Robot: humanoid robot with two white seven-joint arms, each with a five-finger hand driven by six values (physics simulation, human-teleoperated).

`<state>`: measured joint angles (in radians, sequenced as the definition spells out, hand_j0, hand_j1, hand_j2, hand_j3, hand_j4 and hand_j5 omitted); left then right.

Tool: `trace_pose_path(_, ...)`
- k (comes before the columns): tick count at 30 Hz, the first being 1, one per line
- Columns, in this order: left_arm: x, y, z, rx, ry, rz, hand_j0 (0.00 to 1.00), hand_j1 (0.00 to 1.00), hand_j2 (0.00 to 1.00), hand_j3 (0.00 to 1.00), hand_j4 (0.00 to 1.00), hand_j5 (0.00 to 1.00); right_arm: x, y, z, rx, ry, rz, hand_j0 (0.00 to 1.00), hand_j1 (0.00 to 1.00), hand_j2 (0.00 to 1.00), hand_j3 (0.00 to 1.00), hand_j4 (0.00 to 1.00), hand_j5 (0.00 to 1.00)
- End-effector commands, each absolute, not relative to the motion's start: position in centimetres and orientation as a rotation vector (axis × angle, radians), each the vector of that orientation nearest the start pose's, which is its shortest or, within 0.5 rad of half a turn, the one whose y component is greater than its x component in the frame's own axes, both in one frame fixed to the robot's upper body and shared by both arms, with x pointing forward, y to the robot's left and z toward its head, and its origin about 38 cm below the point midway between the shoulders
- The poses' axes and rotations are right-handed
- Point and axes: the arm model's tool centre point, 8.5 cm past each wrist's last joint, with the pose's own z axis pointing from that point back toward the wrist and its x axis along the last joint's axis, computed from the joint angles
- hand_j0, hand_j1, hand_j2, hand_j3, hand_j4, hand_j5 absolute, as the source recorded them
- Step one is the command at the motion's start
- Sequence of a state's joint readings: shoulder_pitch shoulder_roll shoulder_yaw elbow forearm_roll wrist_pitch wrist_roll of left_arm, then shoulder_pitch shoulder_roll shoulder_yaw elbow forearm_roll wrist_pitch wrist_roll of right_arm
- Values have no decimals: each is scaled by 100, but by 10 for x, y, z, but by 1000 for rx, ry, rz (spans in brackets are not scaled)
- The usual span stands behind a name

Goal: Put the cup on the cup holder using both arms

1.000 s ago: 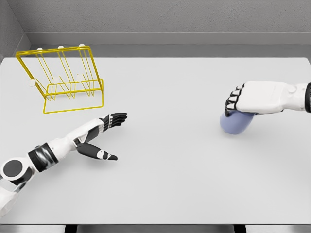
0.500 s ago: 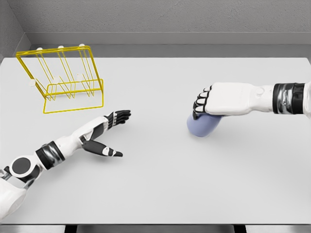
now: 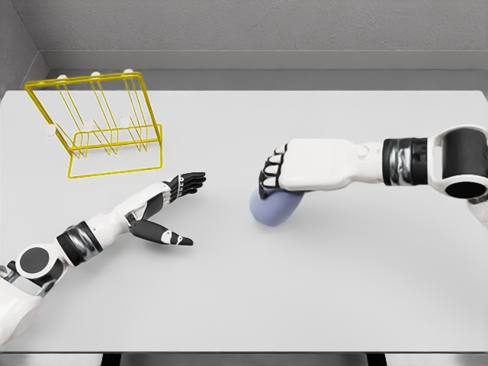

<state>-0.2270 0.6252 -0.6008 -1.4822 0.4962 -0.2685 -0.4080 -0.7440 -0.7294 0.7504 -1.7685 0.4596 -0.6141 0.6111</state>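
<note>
The pale blue cup [image 3: 276, 208] is seen near the middle of the white table [image 3: 305, 305], gripped from above by the right hand [image 3: 293, 169], whose dark fingers [image 3: 271, 174] are curled over its top. The right arm is stretched in level from the right edge, palm down. Bare tabletop lies between the cup and the left hand [image 3: 164, 206], which is held low with its palm turned inward, fingers extended and thumb spread, nothing being held. The yellow wire cup holder [image 3: 99, 126] stands at the far left, well apart from both hands.
</note>
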Motion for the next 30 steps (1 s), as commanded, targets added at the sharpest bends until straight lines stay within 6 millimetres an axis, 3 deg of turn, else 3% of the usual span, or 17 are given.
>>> trace_pose_path(1, 364, 249, 81, -497, -1479, -867, 100, 100, 100, 100, 100, 100, 381, -166, 246, 296, 1769, -2742, 53, 53, 53, 53, 53, 53)
trace_pose_path(22, 365, 249, 80, -496, -1478, -867, 100, 100, 100, 100, 100, 100, 379, -147, 240, 288, 1751, -2713, 56, 56, 56, 56, 56, 56)
trace_pose_path(23, 365, 249, 80, -496, -1478, -867, 100, 100, 100, 100, 100, 100, 379, -146, 240, 288, 1750, -2711, 60, 60, 60, 60, 60, 60)
trace_pose_path(24, 365, 249, 80, -496, -1478, -867, 100, 100, 100, 100, 100, 100, 379, -147, 239, 286, 1751, -2714, 72, 72, 72, 72, 72, 72)
trace_pose_path(25, 365, 249, 81, -496, -1480, -867, 100, 100, 100, 100, 100, 100, 379, -147, 238, 282, 1750, -2716, 93, 93, 93, 93, 93, 93)
trace_pose_path(27, 365, 249, 81, -495, -1479, -867, 100, 100, 100, 100, 100, 100, 379, -147, 239, 284, 1751, -2715, 99, 99, 99, 99, 99, 99)
trace_pose_path(30, 365, 249, 81, -495, -1479, -867, 100, 100, 100, 100, 100, 100, 378, -145, 239, 278, 1758, -2708, 99, 99, 99, 99, 99, 99)
